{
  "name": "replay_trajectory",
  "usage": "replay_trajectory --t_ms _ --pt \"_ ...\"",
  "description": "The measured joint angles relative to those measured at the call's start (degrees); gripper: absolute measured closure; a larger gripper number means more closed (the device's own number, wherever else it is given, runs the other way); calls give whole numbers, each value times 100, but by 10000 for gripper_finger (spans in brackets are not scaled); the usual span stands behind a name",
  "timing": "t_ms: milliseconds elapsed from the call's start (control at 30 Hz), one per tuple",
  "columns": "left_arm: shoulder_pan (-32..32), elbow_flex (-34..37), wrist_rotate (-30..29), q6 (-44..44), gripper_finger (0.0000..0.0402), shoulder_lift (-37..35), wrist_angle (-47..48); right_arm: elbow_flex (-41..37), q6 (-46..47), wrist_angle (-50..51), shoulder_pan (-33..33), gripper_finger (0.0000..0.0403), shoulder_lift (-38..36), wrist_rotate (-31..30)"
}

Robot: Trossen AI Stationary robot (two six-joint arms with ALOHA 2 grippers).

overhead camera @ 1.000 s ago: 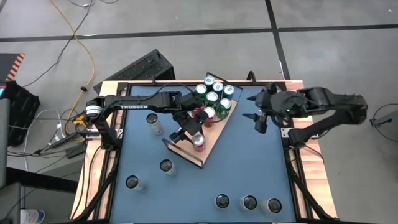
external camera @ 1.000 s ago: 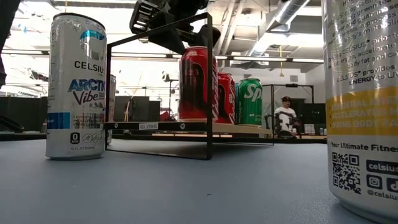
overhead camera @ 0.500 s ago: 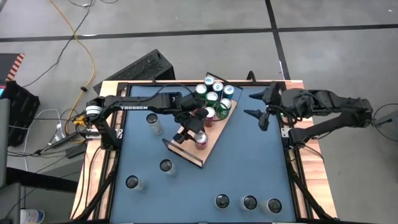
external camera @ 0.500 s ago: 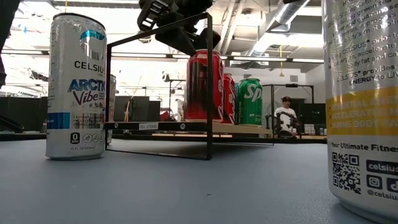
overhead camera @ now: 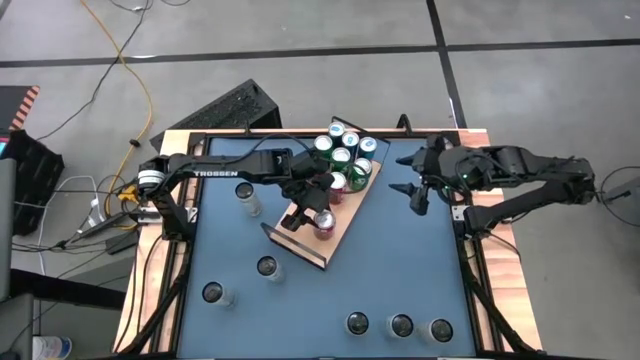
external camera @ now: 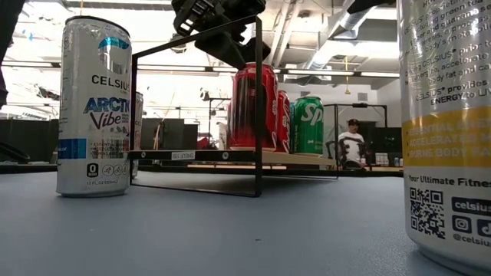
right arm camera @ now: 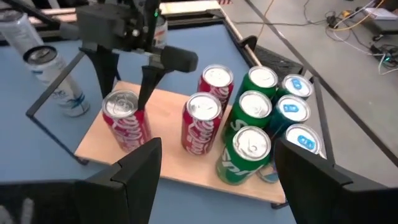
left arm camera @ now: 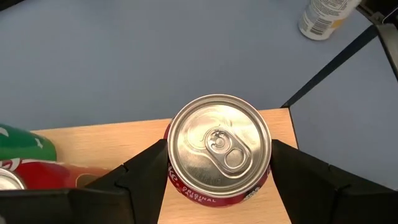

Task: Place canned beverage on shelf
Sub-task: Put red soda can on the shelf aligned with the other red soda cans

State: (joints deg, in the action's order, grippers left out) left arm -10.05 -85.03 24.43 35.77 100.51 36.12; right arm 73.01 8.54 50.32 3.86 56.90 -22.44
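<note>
A red can (left arm camera: 217,149) stands upright near the near end of the shelf, a light-wood board (overhead camera: 338,232) with a thin black wire rail (external camera: 257,107). My left gripper (overhead camera: 308,208) is shut on this can from over the board. More red, green and blue-topped cans (overhead camera: 345,155) stand in a group on the shelf's far end. My right gripper (overhead camera: 412,188) hovers open over the table's far right part, with nothing between its fingers. My left gripper pinches the red can's side wall just under the top rim (left arm camera: 169,163) between its two fingers (left arm camera: 140,177), one on each side. The fingers slant down from the table's left. The can is upright, its bottom on the board (left arm camera: 93,137).
Loose tall cans stand on the blue tabletop: three on the left (overhead camera: 247,197) (overhead camera: 267,267) (overhead camera: 213,293) and three by the near edge (overhead camera: 401,325). In the low view two of them stand close by (external camera: 93,107) (external camera: 449,115). A person sits in the room behind (external camera: 353,142).
My left gripper has rolled about its own pointing line while staying over the board. The red can in it has shifted a little toward the other cans on the shelf and stands straighter now. The gap between the fingers is unchanged.
</note>
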Motion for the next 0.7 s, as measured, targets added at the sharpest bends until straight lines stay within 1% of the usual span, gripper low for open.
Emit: replay_trajectory --t_ms 100,200,367,467,600,700 --pt "46 0 2 0 151 0 -9 0 0 61 0 107 4 12" --pt "104 2 -53 -36 128 2 -24 0 -2 66 0 107 2 12" --pt "145 11 -397 -248 74 17 -28 0 -9 67 0 107 2 12" --pt "183 11 -751 -298 49 17 -46 0 -62 66 0 107 2 30" --pt "252 -161 -1169 -526 34 13 102 0 -292 15 0 107 8 256" --pt "265 -380 -1158 -614 31 -4 170 0 -388 -67 -31 107 15 320"
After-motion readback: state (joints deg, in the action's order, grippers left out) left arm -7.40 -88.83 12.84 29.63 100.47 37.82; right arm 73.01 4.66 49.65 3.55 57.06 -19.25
